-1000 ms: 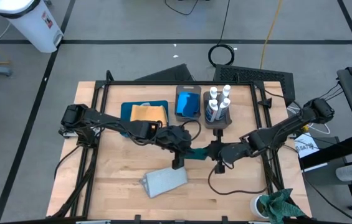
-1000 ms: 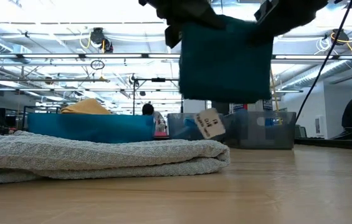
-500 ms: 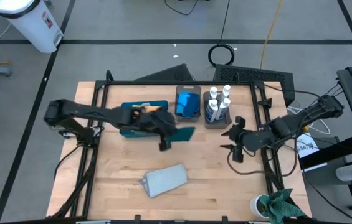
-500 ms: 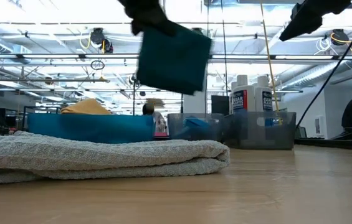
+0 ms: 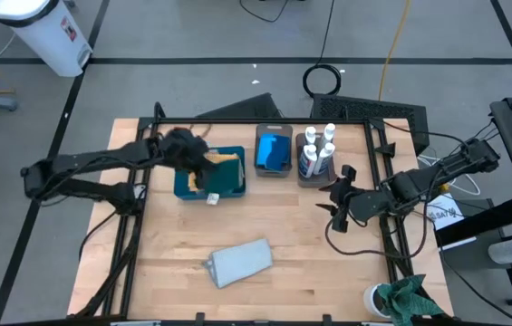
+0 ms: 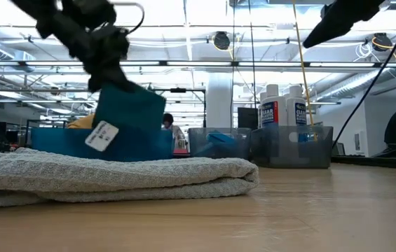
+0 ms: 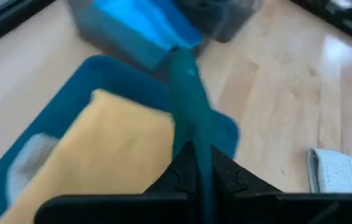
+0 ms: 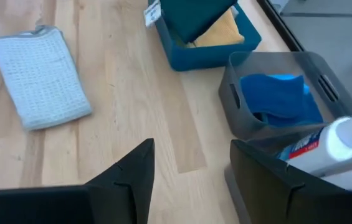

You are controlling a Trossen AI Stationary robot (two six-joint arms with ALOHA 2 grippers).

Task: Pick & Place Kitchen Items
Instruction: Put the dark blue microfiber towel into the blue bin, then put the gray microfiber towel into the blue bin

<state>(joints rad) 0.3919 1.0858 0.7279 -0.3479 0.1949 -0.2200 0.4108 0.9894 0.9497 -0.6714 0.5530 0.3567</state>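
Observation:
My left gripper (image 5: 201, 168) is over the flat teal tray (image 5: 236, 188) at the far left, shut on a dark teal cloth (image 6: 129, 110). The cloth's white tag (image 6: 103, 136) hangs in front of the tray's near wall. A mustard cloth (image 7: 110, 152) lies in the tray under the teal one. A pale grey folded cloth (image 5: 240, 263) lies flat on the table near the front. My right gripper (image 8: 191, 180) hovers open at the right, near the bins, with nothing between its fingers. My left gripper pinches the dark teal cloth by one edge (image 7: 195, 144) between its two fingers, coming slanting down from the left. The cloth runs on edge away from the fingers and hangs over the mustard cloth. I cannot tell whether its lower end rests there.
Two grey-brown bins stand right of the tray: one with blue sponges (image 5: 274, 150), one with white bottles (image 5: 316, 154). A green potted plant sits at the front right corner. A black frame (image 5: 237, 121) rims the table.
My right gripper has let go of the teal cloth, opened, and drawn back up toward the table's right edge. My left gripper has carried the cloth from the table's middle toward the far left, over the tray, and lowered it.

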